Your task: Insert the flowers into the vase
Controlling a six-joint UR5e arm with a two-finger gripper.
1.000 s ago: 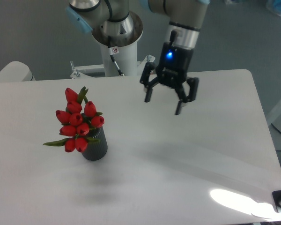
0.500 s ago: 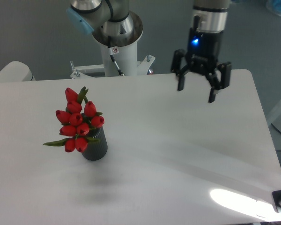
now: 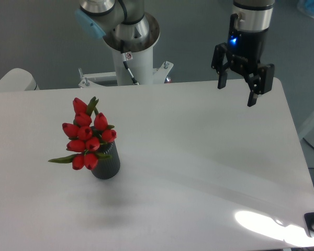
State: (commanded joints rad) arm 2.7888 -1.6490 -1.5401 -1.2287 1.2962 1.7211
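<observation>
The flowers [image 3: 88, 135] stand in the vase [image 3: 107, 164] at the surface's [image 3: 199, 172] left, likely light and easily crushed, so you'd grip the stems, not heads; your pincer [image 3: 239, 89] hangs open, empty, well apart.

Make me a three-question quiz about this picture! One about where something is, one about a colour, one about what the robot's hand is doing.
1. Where are the flowers?
A. lying flat on the table
B. standing in the vase
C. in the hand

2. What colour are the flower heads?
A. red
B. yellow
C. white

3. How is the hand?
A. shut on the flowers
B. shut on the vase
C. open and holding nothing

Answers: 1 B, the stems go down into the dark vase. 2 A, every head is red. 3 C, its fingers are spread apart above the table's far right side.
</observation>
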